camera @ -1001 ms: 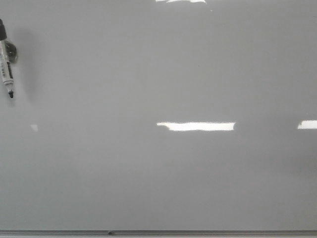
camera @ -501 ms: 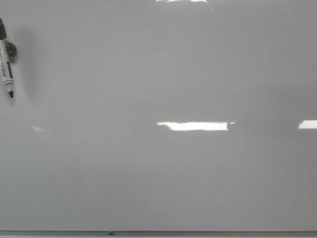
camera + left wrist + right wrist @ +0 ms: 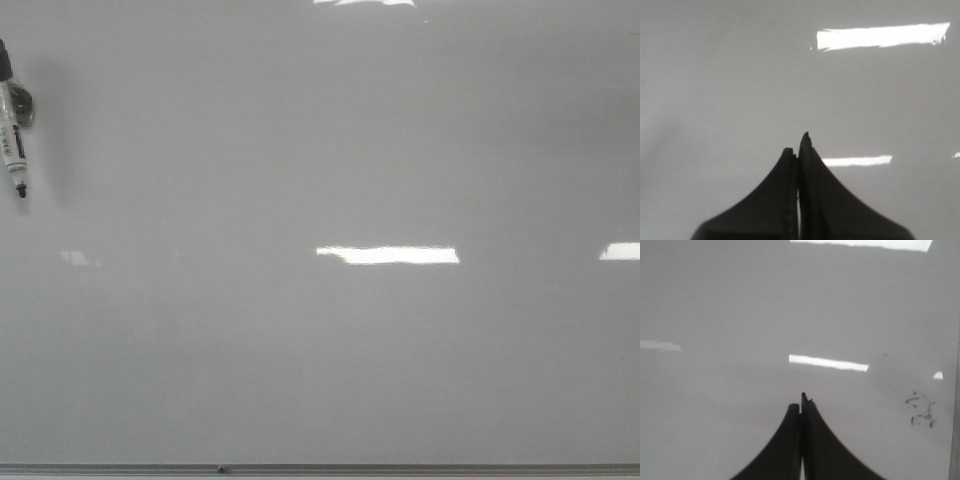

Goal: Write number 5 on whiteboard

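Note:
The whiteboard [image 3: 320, 350] fills the front view, pale grey and glossy, with a thin grey metal edge along the bottom. No number 5 shows on it in any view. A marker [image 3: 14, 135] with a white barrel and black tip hangs tip-down at the board's far left edge. My left gripper [image 3: 797, 145] is shut and empty, seen in its wrist view over bare board [image 3: 740, 75]. My right gripper [image 3: 800, 402] is shut and empty over bare board [image 3: 740, 315]. Neither gripper shows in the front view.
Bright rectangular light reflections [image 3: 388, 255] lie across the board. Faint dark smudges [image 3: 921, 410] mark the board in the right wrist view, beside a grey edge strip [image 3: 956, 390]. A small dark spot [image 3: 221, 469] sits on the bottom edge.
The light reflections on the board have shifted and changed length slightly. The marker has stayed in place.

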